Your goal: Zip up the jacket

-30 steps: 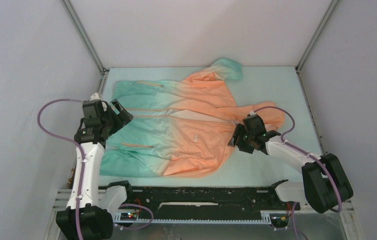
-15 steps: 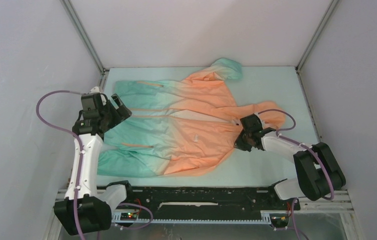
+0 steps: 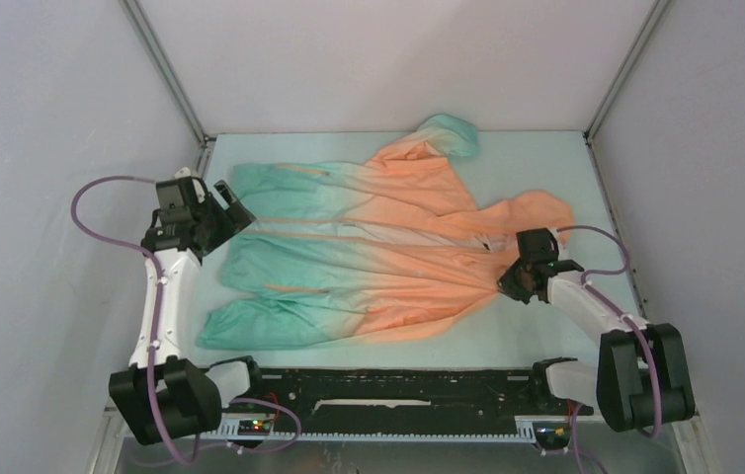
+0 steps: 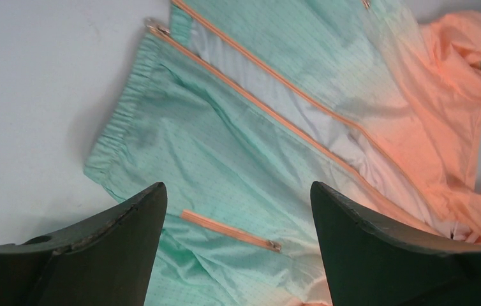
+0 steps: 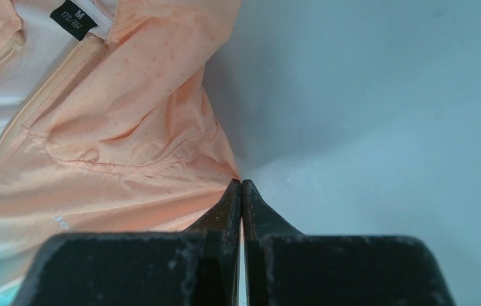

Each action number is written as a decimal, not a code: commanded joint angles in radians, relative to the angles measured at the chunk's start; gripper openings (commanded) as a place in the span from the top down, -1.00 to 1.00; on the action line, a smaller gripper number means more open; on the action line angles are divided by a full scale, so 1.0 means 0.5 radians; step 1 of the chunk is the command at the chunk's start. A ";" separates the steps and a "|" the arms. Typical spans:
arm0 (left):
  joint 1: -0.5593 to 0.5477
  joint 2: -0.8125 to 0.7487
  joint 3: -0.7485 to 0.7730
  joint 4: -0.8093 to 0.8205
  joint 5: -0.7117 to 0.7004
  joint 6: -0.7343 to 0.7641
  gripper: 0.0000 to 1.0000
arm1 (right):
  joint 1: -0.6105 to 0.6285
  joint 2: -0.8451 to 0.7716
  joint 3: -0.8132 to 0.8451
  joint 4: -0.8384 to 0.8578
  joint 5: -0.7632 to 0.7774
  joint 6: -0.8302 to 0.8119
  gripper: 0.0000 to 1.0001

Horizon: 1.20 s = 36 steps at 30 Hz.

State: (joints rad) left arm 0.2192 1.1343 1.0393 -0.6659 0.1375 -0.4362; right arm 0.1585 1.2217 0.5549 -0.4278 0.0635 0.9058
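Lying left of right pincer — jacket, seemingly pinched.

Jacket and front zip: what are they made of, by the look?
jacket: thin woven synthetic, probably nylon or polyester. It has a slight sheen, a fine dot grid and crisp wrinkles.
front zip: orange fabric tape; the teeth are too fine to tell.
slider: glints, so probably metal.

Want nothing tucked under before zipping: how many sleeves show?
2. The far sleeve runs toward the back, its end teal. The near sleeve lies along the jacket's near side, its end toward the left. Neither looks hidden.
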 commanded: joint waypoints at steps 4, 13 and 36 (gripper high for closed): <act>0.206 0.201 0.122 0.075 0.189 0.010 -0.70 | -0.128 -0.420 -0.040 -0.296 0.241 -0.056 1.00; 0.244 0.568 0.119 0.229 0.212 -0.036 -0.65 | 0.052 -0.523 0.234 -0.079 -0.067 -0.669 0.39; 0.359 1.399 0.403 0.319 0.414 0.065 0.01 | 1.181 1.382 1.739 1.187 -1.066 -0.779 0.01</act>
State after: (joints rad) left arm 0.3897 1.8145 1.2018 -0.5247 0.2966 -0.4377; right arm 0.7200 1.7798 1.2781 0.0048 -0.2905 0.4412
